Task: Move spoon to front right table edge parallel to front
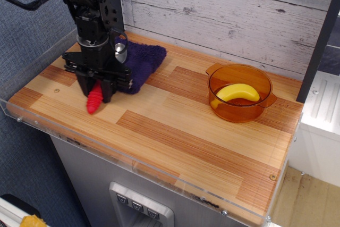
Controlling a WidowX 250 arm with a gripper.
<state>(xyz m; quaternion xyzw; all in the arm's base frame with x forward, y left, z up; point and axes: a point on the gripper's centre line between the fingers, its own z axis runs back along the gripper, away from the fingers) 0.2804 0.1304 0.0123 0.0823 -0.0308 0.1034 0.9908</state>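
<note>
**Pincer pinches the red spoon handle**

The wooden counter [175, 131] is the biggest thing here, with a clear plastic rim along the front. At its back left corner the black robot arm [93, 9] points straight down. Its pincer [96, 90] is pressed tight on the red handle of the spoon [94, 101]. The red tip pokes out below the pincer, just over the wood. The shiny spoon bowl shows higher up beside the arm. A purple cloth [141, 63] lies right behind the pincer. Well apart, at the back right, sits a see-through orange pot [240, 93]. A yellow banana [237, 93] lies inside the pot.
</note>
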